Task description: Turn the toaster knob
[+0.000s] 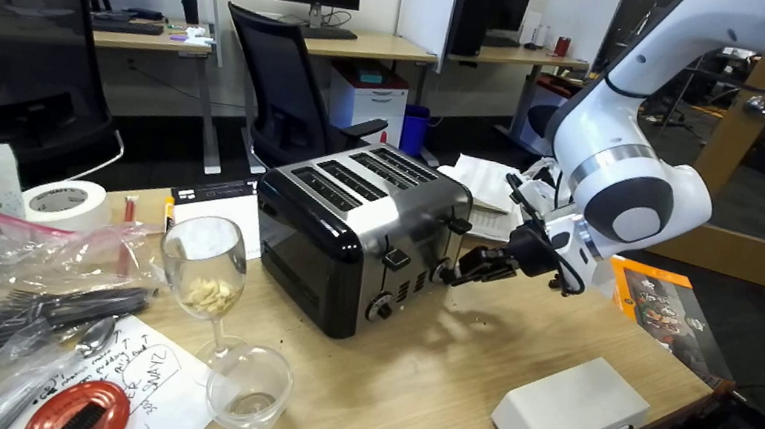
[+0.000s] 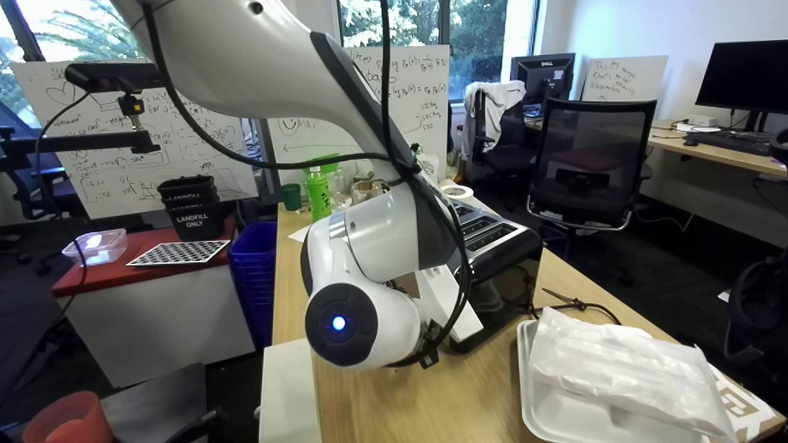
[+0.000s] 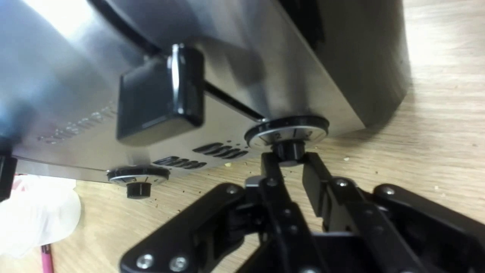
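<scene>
Brushed silver above and glossy black at the side, on a boxy four-slot metal toaster [image 1: 360,241], upright on a pale wood-grain table [image 1: 400,411]. Stands slantwise in an exterior view, turned with its brushed-silver front panel [image 1: 422,250] to the lower right, toward the white jointed robot arm [image 1: 627,181]. Cut on top with four long dark slots [image 1: 327,189], side by side, running from upper left to lower right, square to the front. Too nearly even in plan to give a sure long axis for the body. Offers a black side panel [image 2: 511,295] to the camera in an exterior view, partly hidden behind the arm.

Close up in the wrist view, carries a round black-rimmed silver dial [image 3: 287,132] at the panel's right, printed with a 2 and a 3, and from its middle a small black knob [image 3: 288,149], pointing away from the panel and down that view. Drawn partway together at the black two-finger gripper [image 3: 291,159], to about the knob's width, one tip each side of the knob in apparent contact. Cannot tell how firmly pressed. Bears a similar second dial [image 3: 138,176] farther left, well apart from the gripper.

Shares the table with a clear stemmed wine glass [image 1: 205,264] and a white rectangular box [image 1: 571,413] at the edge.
</scene>
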